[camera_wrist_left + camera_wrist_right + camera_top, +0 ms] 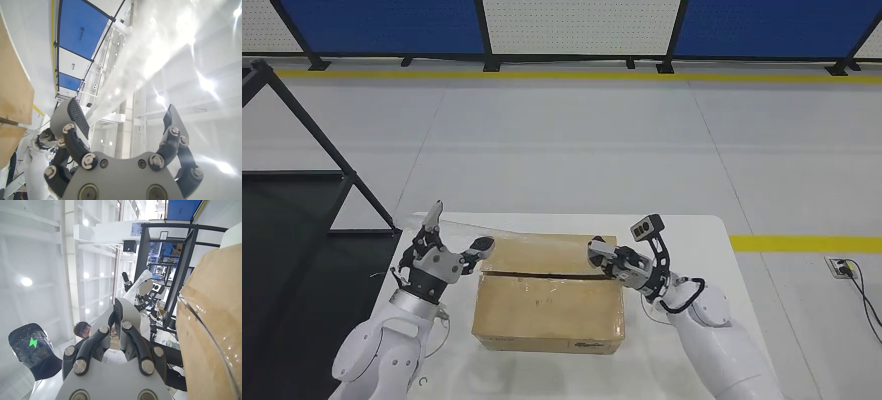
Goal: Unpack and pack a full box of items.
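A closed cardboard box (548, 305) with a taped seam sits mid-table (692, 235). A clear tape strip (532, 236) stretches above its far edge between both grippers. My right gripper (598, 251) is at the box's far right corner, shut on one end of the strip (136, 284); the box (209, 317) is close beside it. My left gripper (456, 230) is raised at the box's far left corner, open. The strip (132, 66) sticks to one of its finger pads (78, 115); the box's flap (13, 85) is alongside. The left gripper (134, 283) also shows far off.
A black metal frame (302, 130) stands left of the table, near the left arm. White table surface lies free beyond the box and to its right. A yellow floor line (802, 243) and a floor socket (842, 267) are off to the right.
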Controlling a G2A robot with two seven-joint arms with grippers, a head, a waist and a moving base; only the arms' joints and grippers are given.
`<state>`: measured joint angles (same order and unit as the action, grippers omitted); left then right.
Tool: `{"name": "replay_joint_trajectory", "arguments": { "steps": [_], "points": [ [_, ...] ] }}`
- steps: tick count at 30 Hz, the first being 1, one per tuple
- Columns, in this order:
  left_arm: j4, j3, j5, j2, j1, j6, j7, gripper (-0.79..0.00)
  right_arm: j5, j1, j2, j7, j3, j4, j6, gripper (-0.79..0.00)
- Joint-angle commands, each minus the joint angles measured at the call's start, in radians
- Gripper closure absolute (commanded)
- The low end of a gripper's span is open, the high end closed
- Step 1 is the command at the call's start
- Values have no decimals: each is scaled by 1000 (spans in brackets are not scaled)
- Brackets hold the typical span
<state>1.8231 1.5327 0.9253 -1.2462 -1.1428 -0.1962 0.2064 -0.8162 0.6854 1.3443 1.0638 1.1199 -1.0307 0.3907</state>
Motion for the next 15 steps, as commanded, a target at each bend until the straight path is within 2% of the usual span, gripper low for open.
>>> {"name": "replay_joint_trajectory", "arguments": {
  "steps": [1,9,15],
  "points": [
    [-1,8,-2,1,-5,-1,1,-785,-6,-1,2,1,1,3,0,0],
    [-8,38,0,5,-25,-16,2,-785,-12,-7,7,10,4,15,2,0],
    [11,62,20,8,-70,-55,12,-785,-11,-14,11,17,4,22,1,0]
  ]
}}
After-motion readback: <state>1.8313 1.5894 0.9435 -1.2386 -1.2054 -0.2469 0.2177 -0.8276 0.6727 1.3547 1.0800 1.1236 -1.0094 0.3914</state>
